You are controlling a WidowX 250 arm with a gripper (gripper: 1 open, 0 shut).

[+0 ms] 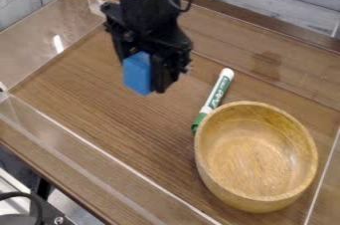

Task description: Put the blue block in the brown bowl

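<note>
One pincer (143, 74) grasping one blue block (138, 73) above the table (80, 100), one brown bowl (256, 155), one marker pen (212, 100)

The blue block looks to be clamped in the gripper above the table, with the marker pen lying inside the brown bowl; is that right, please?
Not quite. The camera view shows the marker pen lying on the table beside the brown bowl, not inside it. The rest holds: the blue block is clamped in the gripper above the table.

Arm (143, 5) was all matte black, blocky housings, black cables looped at top centre of frame; gripper (143, 73) had black fingers, boxy body.
</note>
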